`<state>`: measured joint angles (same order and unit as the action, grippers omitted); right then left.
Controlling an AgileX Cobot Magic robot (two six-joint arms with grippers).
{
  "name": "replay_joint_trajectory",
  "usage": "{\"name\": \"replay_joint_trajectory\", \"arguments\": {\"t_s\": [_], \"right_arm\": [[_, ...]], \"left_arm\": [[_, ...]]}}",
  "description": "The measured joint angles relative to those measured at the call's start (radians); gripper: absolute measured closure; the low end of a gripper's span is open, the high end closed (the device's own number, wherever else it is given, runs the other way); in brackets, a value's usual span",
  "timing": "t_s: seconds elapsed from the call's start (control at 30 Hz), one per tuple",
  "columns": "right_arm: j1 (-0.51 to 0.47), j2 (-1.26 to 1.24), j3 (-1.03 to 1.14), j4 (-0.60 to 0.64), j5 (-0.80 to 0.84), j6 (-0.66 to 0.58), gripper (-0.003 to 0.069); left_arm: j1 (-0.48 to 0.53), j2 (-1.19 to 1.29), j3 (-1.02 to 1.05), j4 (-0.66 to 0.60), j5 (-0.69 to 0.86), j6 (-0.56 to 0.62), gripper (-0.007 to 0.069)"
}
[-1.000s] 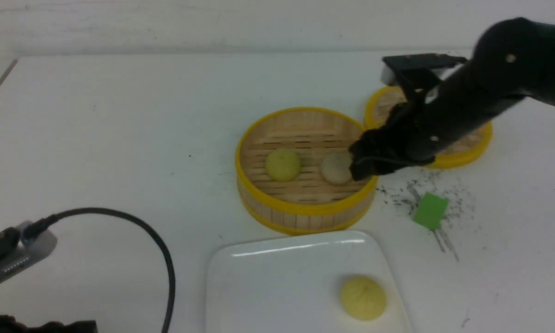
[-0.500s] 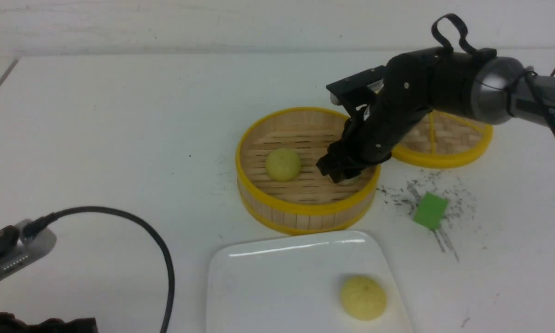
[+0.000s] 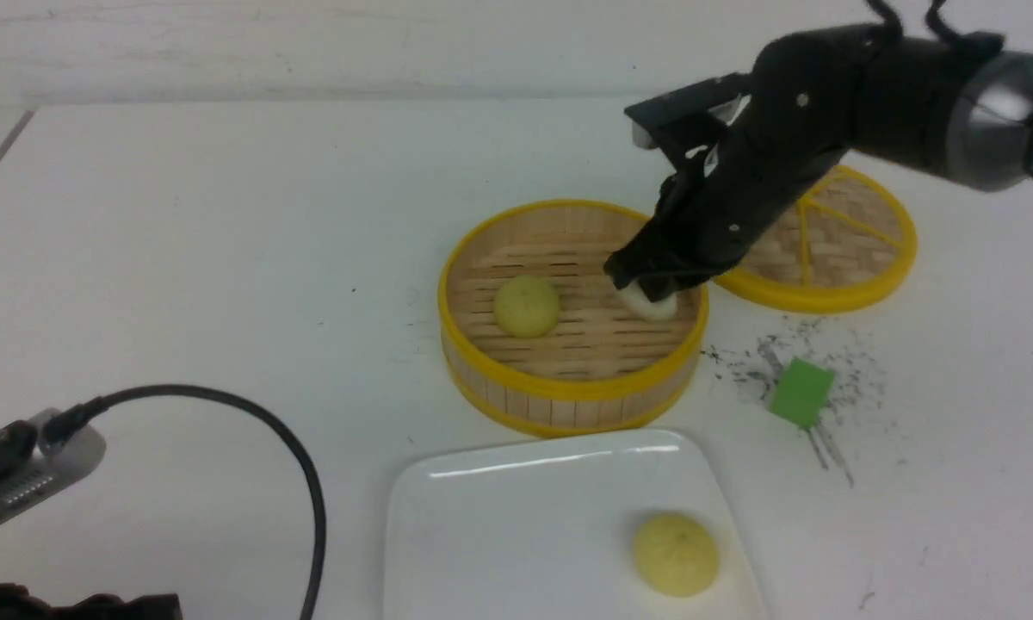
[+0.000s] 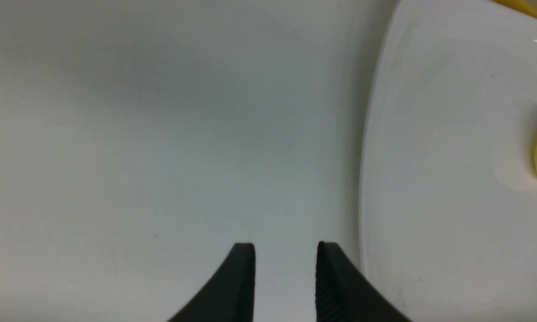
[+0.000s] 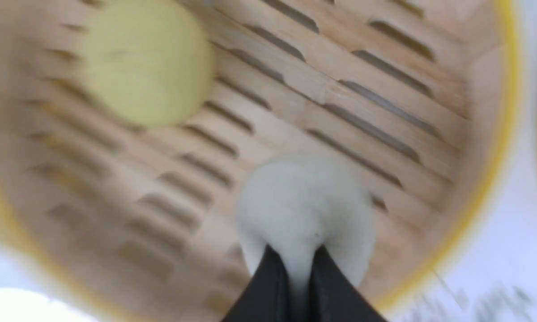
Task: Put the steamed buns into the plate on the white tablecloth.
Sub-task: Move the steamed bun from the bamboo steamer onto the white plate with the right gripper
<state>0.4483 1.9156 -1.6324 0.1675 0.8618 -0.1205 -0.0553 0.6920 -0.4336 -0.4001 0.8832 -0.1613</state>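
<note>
Tablecloth (image 3: 181, 215) unchanged, whitish bun (image 3: 656, 306) now pinched

So a second ago the right gripper (image 3: 650, 288) sits spread wide beside the whitish bun (image 3: 652, 304), then it drops over the bun and hides it. Now its jaws are pinched right into the bun's top, and the bun shows below the tips, a bit higher and farther right in the steamer (image 3: 568, 387). The arm is raised too, so more of the lid (image 3: 835, 250) shows.
</note>
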Motion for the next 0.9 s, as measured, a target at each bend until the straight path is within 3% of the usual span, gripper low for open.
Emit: {"name": "replay_joint_trajectory", "arguments": {"t_s": [0.13,0.27,0.37,0.63,0.9], "right_arm": [[0.002,-0.222,0.055,0.088,0.119,0.002,0.0636],[0.032,-0.330,0.164,0.158,0.124,0.002,0.0636],[0.129,-0.398,0.336,0.187,0.084,0.002,0.0634],[0.362,-0.371,0.615,0.190,-0.125,0.003,0.0628],[0.436,-0.295,0.621,0.096,-0.165,0.006,0.0577]], "left_arm": [[0.000,0.000,0.000,0.000,0.003,0.000,0.0391],[0.000,0.000,0.000,0.000,0.004,0.000,0.0391],[0.000,0.000,0.000,0.001,0.005,0.000,0.0389],[0.000,0.000,0.000,0.026,0.007,0.000,0.0389],[0.000,0.000,0.000,0.038,0.007,0.000,0.0389]]}}
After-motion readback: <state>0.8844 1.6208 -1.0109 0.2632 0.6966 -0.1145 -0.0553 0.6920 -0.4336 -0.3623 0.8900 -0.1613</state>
